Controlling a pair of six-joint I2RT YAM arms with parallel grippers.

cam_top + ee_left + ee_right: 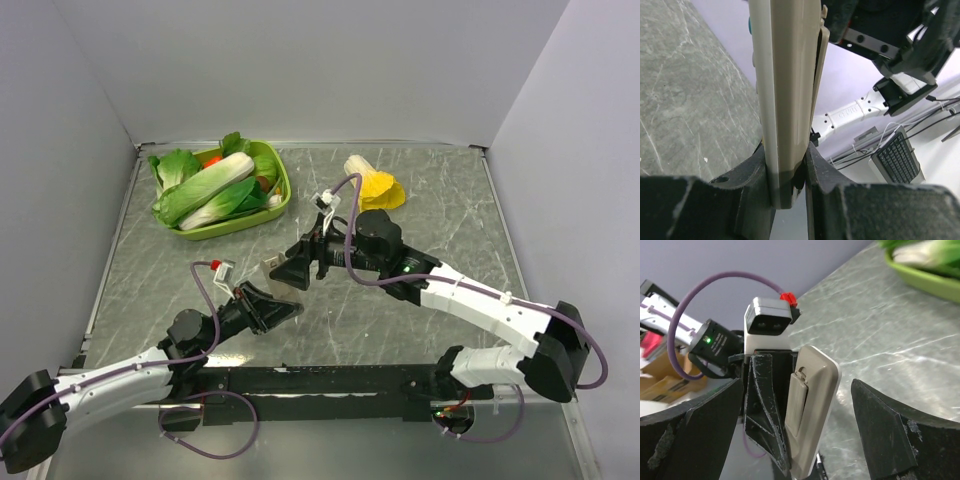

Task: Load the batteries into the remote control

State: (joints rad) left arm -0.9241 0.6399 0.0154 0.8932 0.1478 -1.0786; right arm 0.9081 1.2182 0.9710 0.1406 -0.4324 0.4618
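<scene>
The remote control [812, 405] stands on end in the left gripper [787, 175], right between the spread fingers [690, 435] of the right gripper [298, 268]. One side shows a narrow gap, and the left gripper's own finger fills the other. The green tray [285, 195] blocks the back left and the toy cabbage [375, 188] lies just behind the right arm, while bare table [460, 230] lies open to the right.
</scene>
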